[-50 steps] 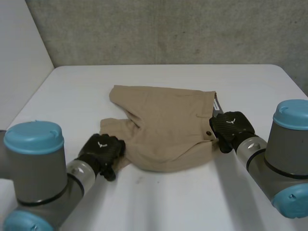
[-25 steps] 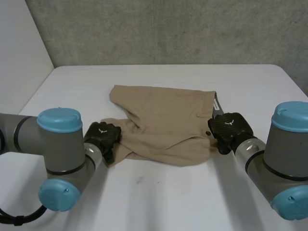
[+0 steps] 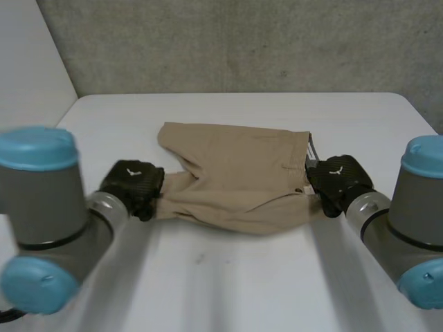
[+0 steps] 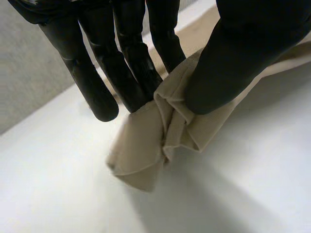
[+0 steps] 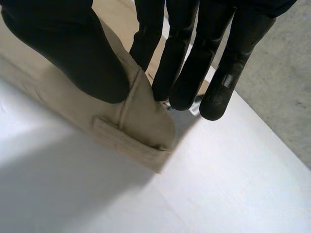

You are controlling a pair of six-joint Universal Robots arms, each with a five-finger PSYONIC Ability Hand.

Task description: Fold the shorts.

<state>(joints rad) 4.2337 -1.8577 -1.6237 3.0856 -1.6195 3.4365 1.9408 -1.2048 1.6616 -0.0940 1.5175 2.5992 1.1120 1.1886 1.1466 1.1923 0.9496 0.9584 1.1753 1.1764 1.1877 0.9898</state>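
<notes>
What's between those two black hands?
The tan shorts, pinched at one end by the left hand, at the other by the right hand; head view.

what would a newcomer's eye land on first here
The tan shorts stand out first, spread across the middle of the white table. A black hand grips each end of them. The left hand pinches a bunched leg end between thumb and fingers, and the right hand pinches the waistband corner.
</notes>
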